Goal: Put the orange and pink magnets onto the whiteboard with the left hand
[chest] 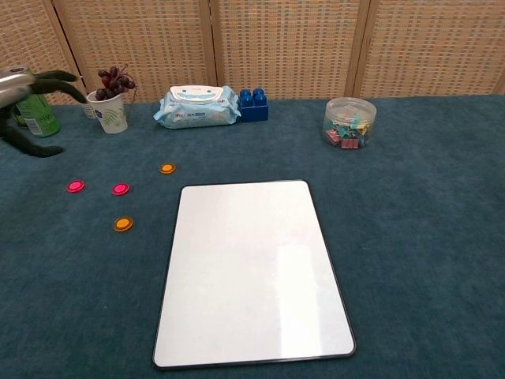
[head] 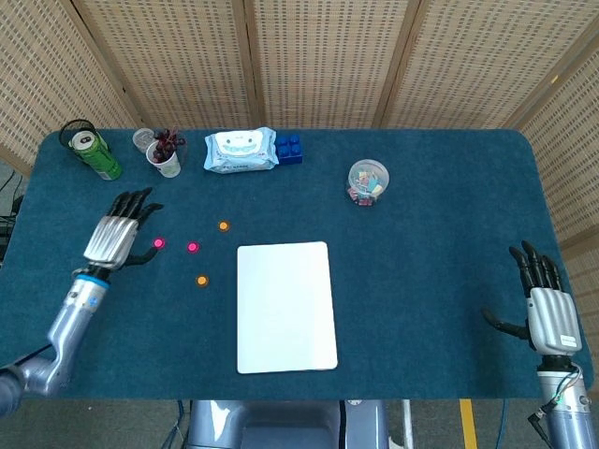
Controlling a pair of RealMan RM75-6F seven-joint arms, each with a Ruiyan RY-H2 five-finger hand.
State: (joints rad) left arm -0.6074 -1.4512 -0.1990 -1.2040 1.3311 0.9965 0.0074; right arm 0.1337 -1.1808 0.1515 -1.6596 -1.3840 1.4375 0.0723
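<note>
Four magnets lie on the tabletop (head: pixel 421 281) just left of the whiteboard (head: pixel 286 307): the left pink magnet (head: pixel 158 243), the right pink magnet (head: pixel 193 247), the near orange magnet (head: pixel 201 280) and the far orange magnet (head: pixel 223 225). None touches the whiteboard yet, so I judge the task barely begun.

My left hand (head: pixel 119 236) hangs just left of the left pink magnet, fingers (head: pixel 140 200) spread and holding nothing. In the chest view its fingers and part of its silver back show at the far left edge, and it sits well above the cloth. My right hand (head: pixel 547 309) rests at the near right, well apart from everything, fingers apart and empty.

These look like small, light, stiff discs, probably smooth, lying flat on soft cloth. I would pinch one by its rim between thumb and a finger; a press from above may only push it into the pile.

Along the far edge stand a green can (head: pixel 94 153), a paper cup (head: pixel 166 157), a wipes pack (head: pixel 241 150), a blue brick (head: pixel 288 148) and a clear tub (head: pixel 367 181). Nothing sits between the magnets and the whiteboard.
</note>
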